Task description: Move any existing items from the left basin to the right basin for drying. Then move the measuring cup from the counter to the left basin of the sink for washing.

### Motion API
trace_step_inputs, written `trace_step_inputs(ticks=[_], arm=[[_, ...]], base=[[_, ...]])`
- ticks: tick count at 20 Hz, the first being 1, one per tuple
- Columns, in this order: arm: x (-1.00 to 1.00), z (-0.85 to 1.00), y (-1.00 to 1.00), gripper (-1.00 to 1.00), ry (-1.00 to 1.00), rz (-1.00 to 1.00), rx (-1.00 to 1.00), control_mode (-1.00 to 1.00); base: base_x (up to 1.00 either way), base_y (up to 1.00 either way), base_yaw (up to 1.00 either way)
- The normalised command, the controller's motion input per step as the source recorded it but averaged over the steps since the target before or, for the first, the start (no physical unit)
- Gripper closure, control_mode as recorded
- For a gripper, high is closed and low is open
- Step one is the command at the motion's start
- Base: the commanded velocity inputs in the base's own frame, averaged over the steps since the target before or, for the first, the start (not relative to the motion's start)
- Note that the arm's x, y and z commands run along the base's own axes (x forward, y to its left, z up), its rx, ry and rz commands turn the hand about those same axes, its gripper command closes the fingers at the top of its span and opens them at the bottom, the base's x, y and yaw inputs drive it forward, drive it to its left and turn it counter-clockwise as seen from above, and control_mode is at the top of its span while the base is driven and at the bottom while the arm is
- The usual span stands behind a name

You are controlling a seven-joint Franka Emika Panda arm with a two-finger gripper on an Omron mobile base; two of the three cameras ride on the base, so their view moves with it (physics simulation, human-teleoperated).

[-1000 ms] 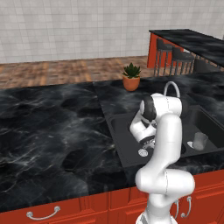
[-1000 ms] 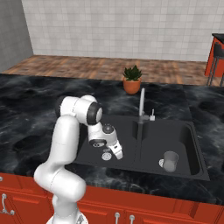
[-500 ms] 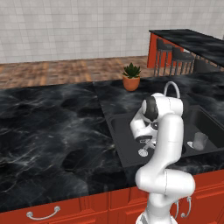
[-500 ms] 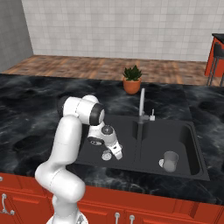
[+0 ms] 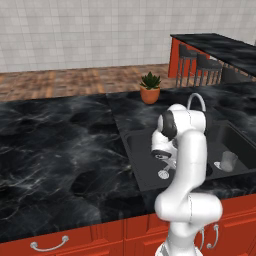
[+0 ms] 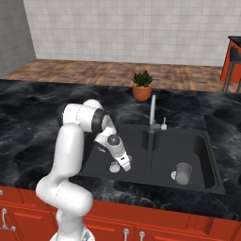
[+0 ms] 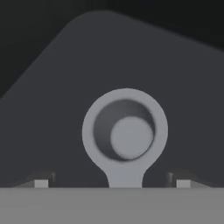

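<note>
As the open hand (image 7: 112, 183) hangs above the measuring cup (image 7: 125, 131) in the left basin (image 6: 101, 162), it should rise away from the handle.

fingers (image 6: 125, 165) seemingly over measuring cup (image 6: 113, 167) in left basin (image 6: 101, 162).

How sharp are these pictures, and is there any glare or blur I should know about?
Hand view: soft and blurry, the measuring cup has fuzzy edges against the dark left basin, no glare. Left base view: sharper, marble counter evenly lit, little shadow. Right base view: equally crisp, glass in the right basin stays readable.
</note>
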Motion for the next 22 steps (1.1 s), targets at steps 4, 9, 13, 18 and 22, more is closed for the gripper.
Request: trace_step_inputs(ticks=[4, 9, 13, 18, 22], arm=[[0.00, 0.34, 0.00, -1.00, 0.00, -0.03, 0.00, -1.00], [0.00, 0.45, -0.08, -1.00, 0.00, 0.00, 0.00, -1.00], [0.00, 0.62, -0.35, -1.00, 0.00, -0.02, 0.00, -1.00], [0.00, 0.62, -0.31, -1.00, 0.00, 0.00, 0.00, -1.00], [0.03, 0.70, -0.17, -1.00, 0.05, 0.00, 0.00, -1.00]], base=[[0.00, 0.00, 0.00], [0.00, 0.00, 0.00], [0.00, 0.00, 0.00], [0.00, 0.00, 0.00], [0.00, 0.00, 0.00]])
